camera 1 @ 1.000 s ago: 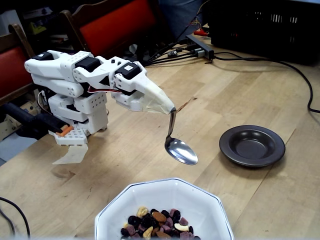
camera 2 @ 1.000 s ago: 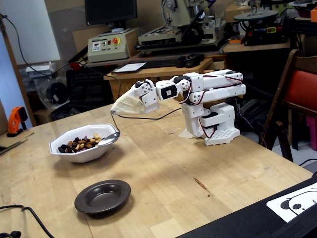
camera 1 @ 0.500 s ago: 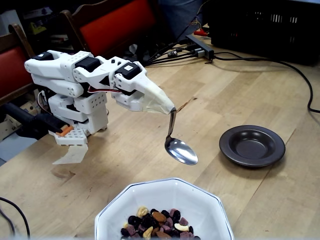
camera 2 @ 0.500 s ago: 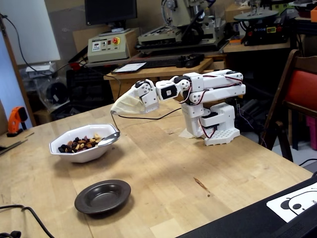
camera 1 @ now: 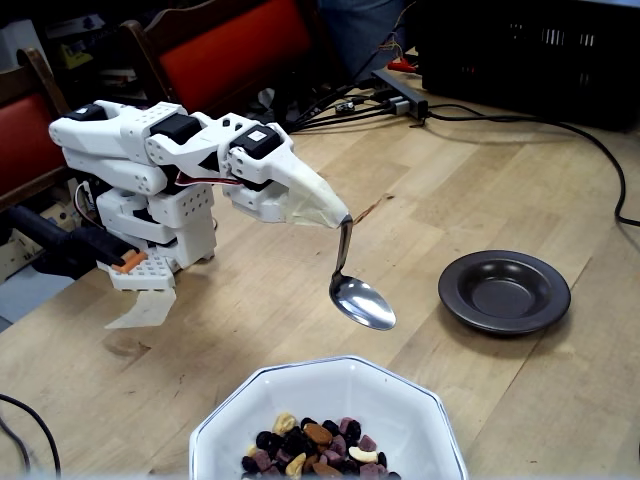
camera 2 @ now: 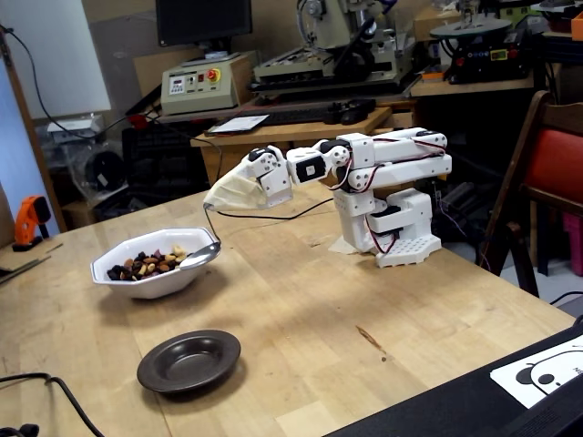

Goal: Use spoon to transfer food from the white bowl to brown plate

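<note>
My gripper (camera 1: 338,217) (camera 2: 215,202) is wrapped in beige tape and shut on the thin handle of the silver spoon (camera 1: 362,303). In both fixed views the spoon (camera 2: 201,256) hangs down with its empty bowl just above the table, beside the rim of the white bowl (camera 1: 330,368) (camera 2: 150,280). The food (camera 1: 315,445) (camera 2: 146,264), a mix of dark, tan and purple pieces, lies in the white bowl. The brown plate (camera 1: 455,290) (camera 2: 157,369) stands empty on the wooden table, apart from the bowl.
The arm's white base (camera 1: 160,225) (camera 2: 396,228) is fixed at the table's edge. Red chairs (camera 1: 235,50) stand behind it. Black cables (camera 1: 560,125) run across the far table. A black case (camera 2: 510,391) sits at one corner.
</note>
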Robot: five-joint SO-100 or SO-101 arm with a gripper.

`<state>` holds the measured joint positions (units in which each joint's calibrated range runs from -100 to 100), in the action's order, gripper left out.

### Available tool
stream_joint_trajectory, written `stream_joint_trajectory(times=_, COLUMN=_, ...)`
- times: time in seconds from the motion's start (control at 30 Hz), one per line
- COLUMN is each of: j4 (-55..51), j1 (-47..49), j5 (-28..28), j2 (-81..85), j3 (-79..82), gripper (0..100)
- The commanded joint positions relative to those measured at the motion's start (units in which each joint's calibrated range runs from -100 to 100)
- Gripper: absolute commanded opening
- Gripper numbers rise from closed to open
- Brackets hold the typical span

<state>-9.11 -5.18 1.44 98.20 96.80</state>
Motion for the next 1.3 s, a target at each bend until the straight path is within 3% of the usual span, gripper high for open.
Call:
stream_joint_trajectory(times=0.0, j4=0.1, j1=-0.08, j5=0.2, j2=0.43, j3=0.1, gripper=3)
stream_joint_trajectory(times=1.27, j4=0.1, j1=0.22, j5=0.24, j2=0.69, j3=-0.87, gripper=3)
